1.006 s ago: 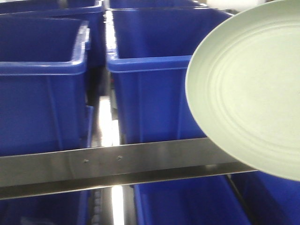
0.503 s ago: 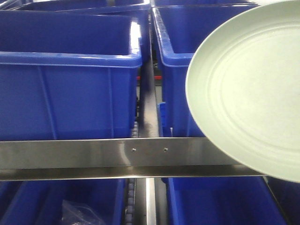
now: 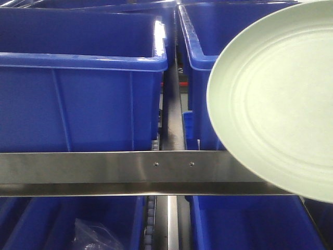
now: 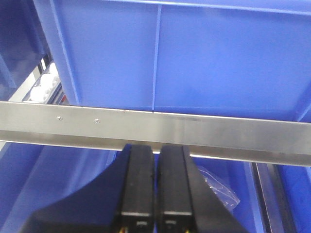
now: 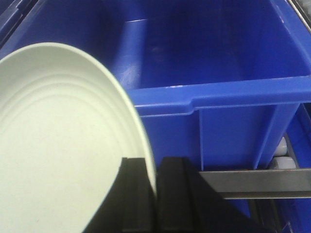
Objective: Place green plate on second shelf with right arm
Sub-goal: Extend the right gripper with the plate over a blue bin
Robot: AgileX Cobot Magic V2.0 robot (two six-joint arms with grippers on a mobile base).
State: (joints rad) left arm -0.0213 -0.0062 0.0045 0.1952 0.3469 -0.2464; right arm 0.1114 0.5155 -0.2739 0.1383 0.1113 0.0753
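The green plate (image 3: 278,104) is held up on edge at the right of the front view, in front of a blue bin and the steel shelf rail (image 3: 104,172). In the right wrist view the green plate (image 5: 63,145) fills the left side, and my right gripper (image 5: 154,167) is shut on its rim, one black finger on each face. My left gripper (image 4: 158,155) is shut with nothing between its fingers, just below the steel rail (image 4: 218,133). Neither gripper shows in the front view.
Blue plastic bins (image 3: 78,78) stand side by side on the shelf above the rail, with a narrow roller gap (image 3: 171,104) between them. More blue bins sit below the rail; one holds a clear plastic bag (image 3: 93,237). An open blue bin (image 5: 204,53) lies beyond the plate.
The view has shifted, so bins and rail screws have slid to the right in frame and the rail now looks level. The plate keeps its place at the right.
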